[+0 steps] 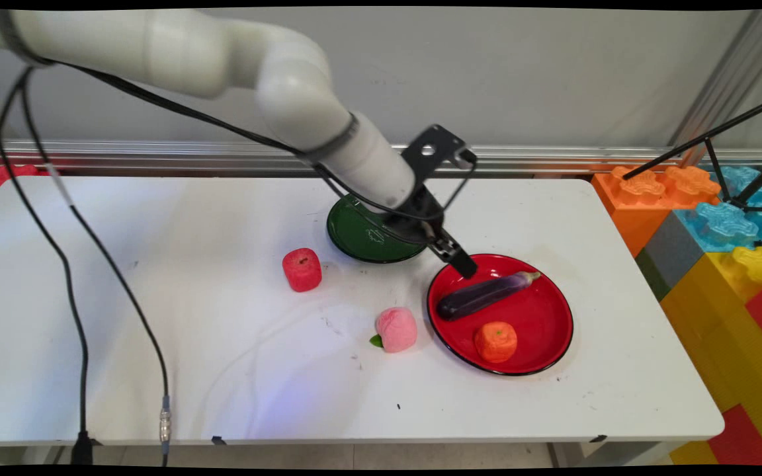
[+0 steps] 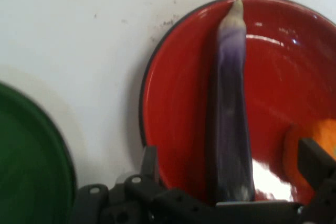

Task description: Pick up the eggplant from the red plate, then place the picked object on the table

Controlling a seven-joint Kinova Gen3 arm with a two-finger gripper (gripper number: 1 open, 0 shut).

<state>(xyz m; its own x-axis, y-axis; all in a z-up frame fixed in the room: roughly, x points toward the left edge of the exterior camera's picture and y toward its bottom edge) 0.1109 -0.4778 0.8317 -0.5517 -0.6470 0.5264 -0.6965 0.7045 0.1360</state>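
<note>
1. Your pincer (image 2: pixel 231 174) stands open, above the eggplant (image 2: pixel 231 114), gripping nothing.
2. The eggplant lies in the red plate (image 1: pixel 546 311) beside the orange (image 1: pixel 495 341).
3. The green plate (image 1: pixel 354 235) holds nothing; the peach (image 1: pixel 396 328) and apple (image 1: pixel 301 269) sit on the counter (image 1: pixel 156 297).

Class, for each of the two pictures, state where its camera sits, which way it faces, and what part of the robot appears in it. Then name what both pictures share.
Main view: fixed above the table's near side, looking down across it toward the wall; shows the white arm, cables and gripper.
Hand view: mounted on the hand, looking along the gripper down at the plates; shows black linkage and both fingers, apart.
Shared: red plate, eggplant, orange, green plate.
</note>
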